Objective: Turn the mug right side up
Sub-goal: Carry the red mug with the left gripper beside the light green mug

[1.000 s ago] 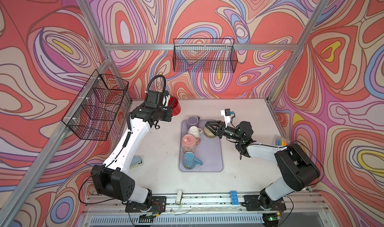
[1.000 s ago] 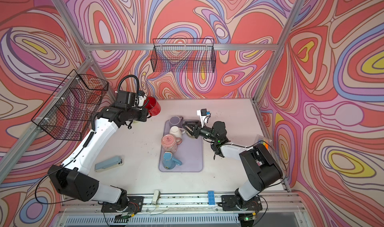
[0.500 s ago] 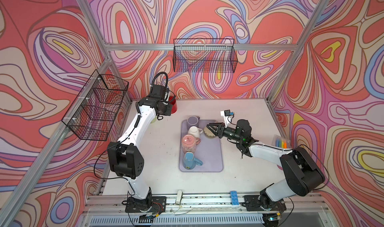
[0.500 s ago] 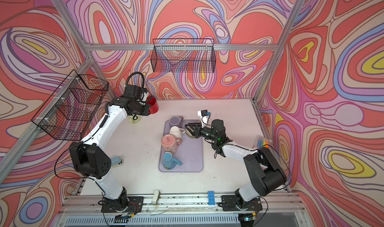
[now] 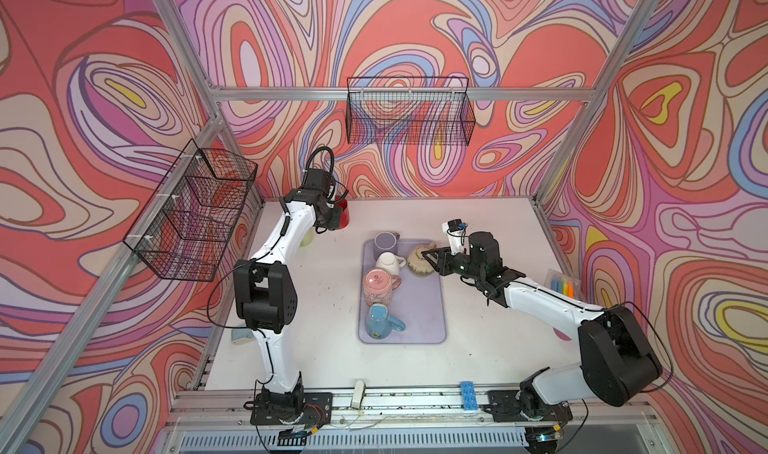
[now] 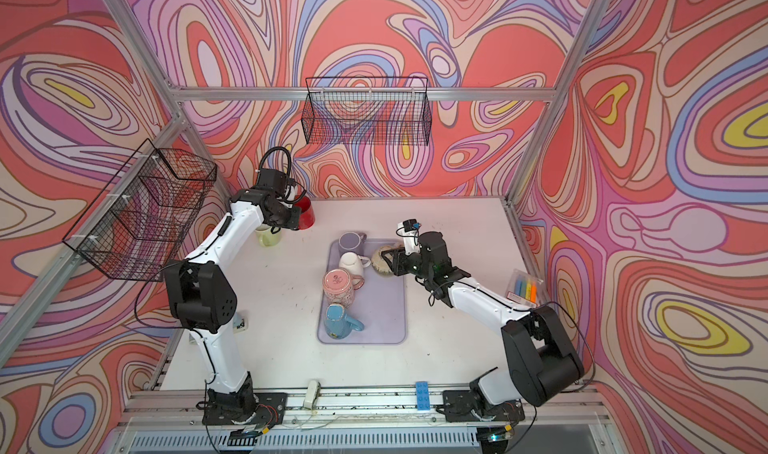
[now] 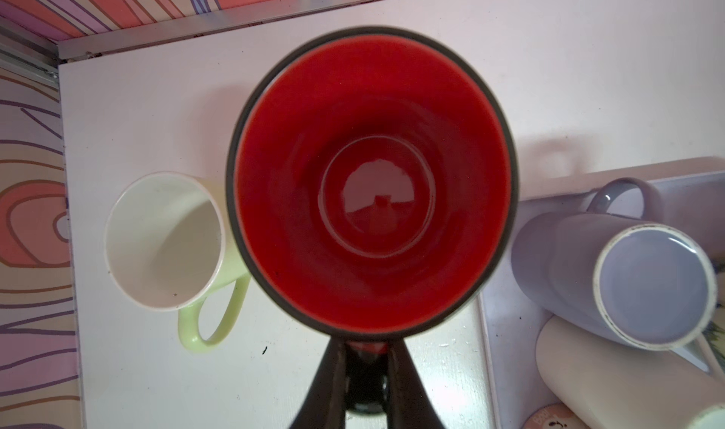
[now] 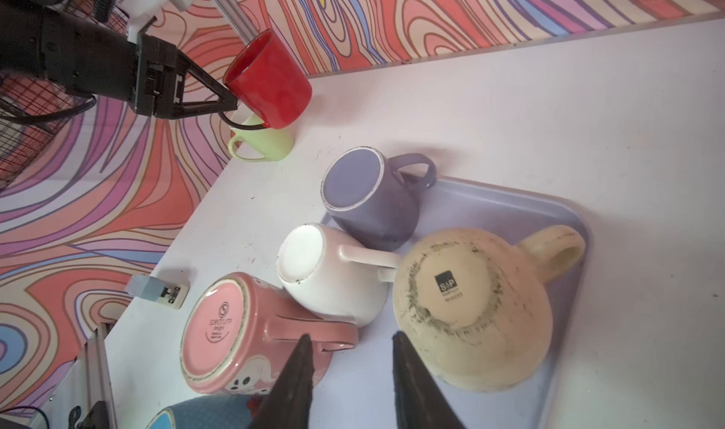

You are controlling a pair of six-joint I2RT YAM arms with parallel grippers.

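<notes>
One red mug (image 7: 372, 180) hung tilted over the table (image 7: 588, 74) beside the green mug (image 7: 164, 242), its handle clenched by the left gripper (image 7: 367, 368), likely for swinging it upright. The right gripper (image 8: 349, 368), jaws apart and empty, hovered by the upturned beige mug (image 8: 470, 309) on the tray (image 8: 510, 207).

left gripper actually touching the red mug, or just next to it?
Touching. In the left wrist view the left gripper has its jaws pinched on the handle of the red mug, right below the rim. The right wrist view shows the same grip from the side.

Glossy red ceramic mug (image 7: 372, 180), matt plastic tray (image 5: 428, 306), wire basket (image 5: 409, 89)
</notes>
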